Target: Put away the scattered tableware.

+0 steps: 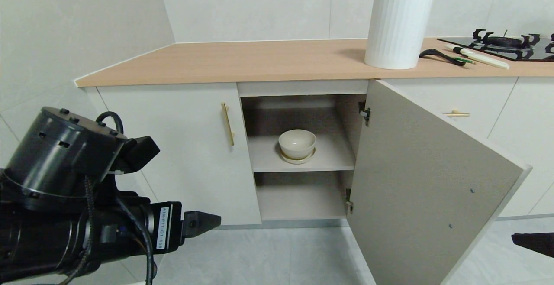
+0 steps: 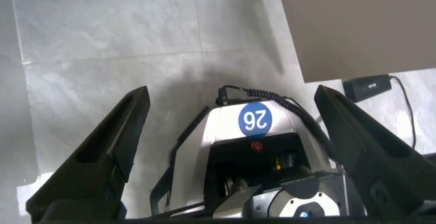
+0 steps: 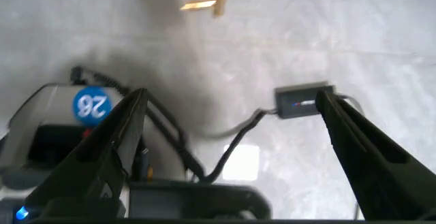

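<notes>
A cream bowl (image 1: 297, 143) stands on a small plate (image 1: 297, 159) on the upper shelf (image 1: 333, 157) of the open cabinet. On the wooden counter (image 1: 242, 62) lie a black-handled utensil (image 1: 441, 55) and a white-handled utensil (image 1: 481, 58), beside the stove. My left arm (image 1: 65, 198) is low at the left, away from the cabinet. My left gripper (image 2: 231, 98) hangs open over the floor, holding nothing. My right gripper (image 3: 231, 96) is open and empty too, also above the floor.
The cabinet door (image 1: 424, 181) swings out wide to the right. The neighbouring door with a gold handle (image 1: 227, 124) is shut. A tall white ribbed container (image 1: 399, 25) stands on the counter next to a black stove (image 1: 506, 44). The lower shelf (image 1: 298, 202) is bare.
</notes>
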{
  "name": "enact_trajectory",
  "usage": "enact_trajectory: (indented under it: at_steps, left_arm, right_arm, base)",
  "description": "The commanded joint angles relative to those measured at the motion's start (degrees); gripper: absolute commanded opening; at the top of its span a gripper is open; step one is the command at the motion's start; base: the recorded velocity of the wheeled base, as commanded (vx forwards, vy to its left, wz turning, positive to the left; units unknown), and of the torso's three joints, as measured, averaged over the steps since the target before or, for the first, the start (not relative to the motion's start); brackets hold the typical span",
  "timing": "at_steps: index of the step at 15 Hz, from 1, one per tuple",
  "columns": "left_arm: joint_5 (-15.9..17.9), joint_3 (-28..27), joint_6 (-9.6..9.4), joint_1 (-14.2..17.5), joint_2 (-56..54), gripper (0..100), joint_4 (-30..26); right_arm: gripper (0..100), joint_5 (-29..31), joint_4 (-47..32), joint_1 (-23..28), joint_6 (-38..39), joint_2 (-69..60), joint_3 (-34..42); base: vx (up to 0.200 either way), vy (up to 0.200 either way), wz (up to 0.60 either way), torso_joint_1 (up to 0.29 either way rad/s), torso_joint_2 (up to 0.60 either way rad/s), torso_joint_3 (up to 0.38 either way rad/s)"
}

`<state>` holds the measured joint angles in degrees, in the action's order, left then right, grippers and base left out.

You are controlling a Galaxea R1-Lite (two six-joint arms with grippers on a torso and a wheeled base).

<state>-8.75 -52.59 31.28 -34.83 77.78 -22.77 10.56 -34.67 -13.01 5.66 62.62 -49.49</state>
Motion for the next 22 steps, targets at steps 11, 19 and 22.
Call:
enact_trajectory:
  at_steps: [11, 19, 22]
  left_arm:
    - [0.0, -0.1, 0.01, 0.0, 0.0, 100, 0.0]
    - [0.1, -0.1, 0.01, 0.0, 0.0, 100, 0.0]
    - [0.1, -0.1, 0.01, -0.1, 0.0, 100, 0.0]
  right_arm:
    - [100, 0.0, 19.7, 13.4, -2.1, 10.3, 5.9]
    - [100, -1.8, 33.7, 12.6, -0.7, 14.5, 10.5]
    - [100, -2.8, 34.3, 8.8, 2.0, 14.2, 10.7]
  base:
    - [0.000, 0.000, 0.00, 0.000, 0.00, 0.000]
    - [0.000, 0.000, 0.00, 0.000, 0.00, 0.000]
    - [0.000, 0.000, 0.00, 0.000, 0.00, 0.000]
